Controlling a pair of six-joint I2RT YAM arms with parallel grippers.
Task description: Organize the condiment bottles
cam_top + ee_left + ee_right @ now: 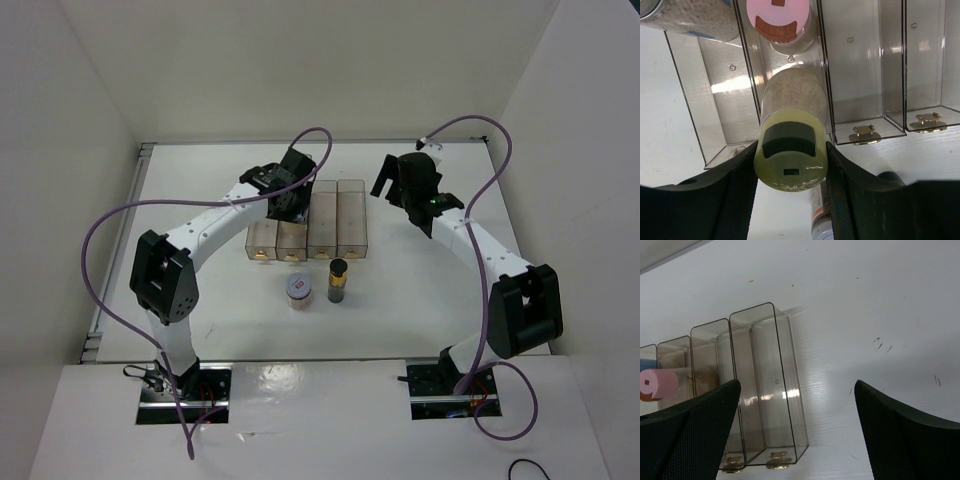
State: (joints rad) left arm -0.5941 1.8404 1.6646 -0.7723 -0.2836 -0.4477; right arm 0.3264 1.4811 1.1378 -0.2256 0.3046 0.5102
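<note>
We see white desk (pixel 420 300) boxed by plain white walls (pixel 330 70). Left pincer (pixel 791 150) clenched on yellow-capped bottle (pixel 792 100) at clear rack (pixel 340 215); right pincer (pixel 797 390) released above desk.

Your top view looks down on everything; both wrist views sit close, sharing the clear rack (pixel 352 215).

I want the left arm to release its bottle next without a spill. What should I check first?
1. Left gripper shut on the yellow-capped bottle: ok.
2. Bottle lined up with the rack compartment holding the pink-capped bottle: ok.
3. Bottle resting on that compartment's floor: cannot tell.
4. Right gripper open, clear of the rack: ok.
5. Squat jar and dark bottle racked: not ok, both stand on the table.
</note>
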